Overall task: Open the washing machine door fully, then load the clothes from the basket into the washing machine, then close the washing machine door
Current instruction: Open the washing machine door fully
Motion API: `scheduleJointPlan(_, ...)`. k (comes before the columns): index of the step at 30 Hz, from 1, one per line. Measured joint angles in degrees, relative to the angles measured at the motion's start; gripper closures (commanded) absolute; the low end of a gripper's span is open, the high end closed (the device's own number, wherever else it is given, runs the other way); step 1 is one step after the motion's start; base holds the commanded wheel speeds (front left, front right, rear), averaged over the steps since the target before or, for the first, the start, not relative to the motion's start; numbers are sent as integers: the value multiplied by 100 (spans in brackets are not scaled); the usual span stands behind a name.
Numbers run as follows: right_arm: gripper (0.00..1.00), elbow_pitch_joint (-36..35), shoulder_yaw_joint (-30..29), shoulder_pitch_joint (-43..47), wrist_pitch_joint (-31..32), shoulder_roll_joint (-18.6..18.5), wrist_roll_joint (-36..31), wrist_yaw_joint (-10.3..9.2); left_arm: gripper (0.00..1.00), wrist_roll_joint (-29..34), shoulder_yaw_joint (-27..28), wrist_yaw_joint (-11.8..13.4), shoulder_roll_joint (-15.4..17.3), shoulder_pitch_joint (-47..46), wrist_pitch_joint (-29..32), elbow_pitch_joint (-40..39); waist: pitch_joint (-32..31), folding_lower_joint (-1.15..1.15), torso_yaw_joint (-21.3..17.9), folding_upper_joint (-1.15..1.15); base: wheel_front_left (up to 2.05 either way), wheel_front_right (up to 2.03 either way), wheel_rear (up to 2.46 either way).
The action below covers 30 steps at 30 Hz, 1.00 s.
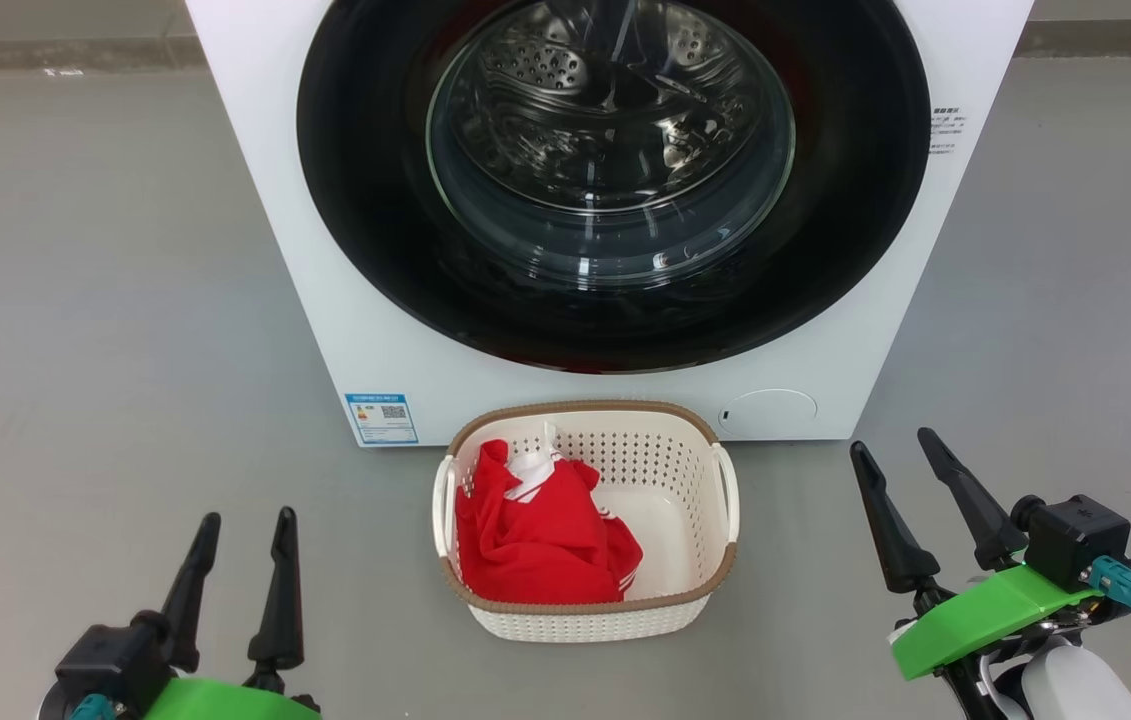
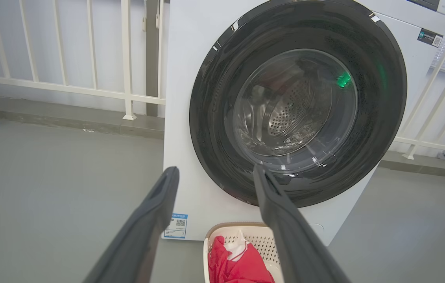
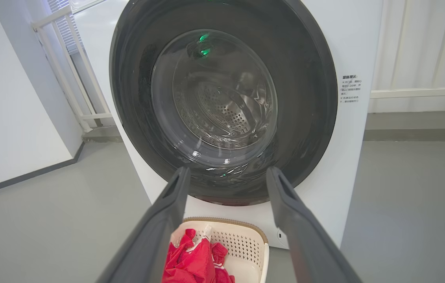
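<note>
Left gripper [image 1: 248,515] and right gripper [image 1: 892,441] are hanging wide and empty at the lower corners, facing the shut washing machine door [image 1: 610,170] at upper centre, seemingly stiff, glossy-slick, best hooked at its rim.

On my feed the washing machine [image 1: 325,300] body reads plain white. The washing machine door [image 1: 365,200] is a glossy black ring with a clear glass centre. Through it I see the drum [image 1: 565,70], silver-grey steel dotted with rows of small holes. I note a sticker [image 1: 381,418] low on the front: blue border, white panel, small black code square. The basket [image 1: 670,470] is cream-white, with walls in a regular grid of tiny perforations and a brown woven-look rim. The clothes [image 1: 535,545] are bright red with white trim and white stripes. The floor [image 1: 75,300] is flat matte grey. The left gripper [image 1: 248,515] and right gripper [image 1: 891,440] have black fingers on bright green mounts, with a teal connector [image 1: 1120,583] by the right. The railing [image 2: 126,59] is white.
</note>
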Motion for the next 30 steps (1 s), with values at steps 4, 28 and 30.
scheduleJointPlan(4,0,2,0,0,0,5,-5,0,0,11,5,0,0,1,0,1,-5,0,-3,0,0,0,0)
scheduleJointPlan(28,0,30,1,0,0,5,-5,0,0,101,65,0,-2,1,0,-3,15,0,5,0,0,0,0)
scheduleJointPlan(30,0,30,1,0,0,5,-5,0,0,108,65,0,-2,1,0,-5,18,0,3,0,0,0,0)
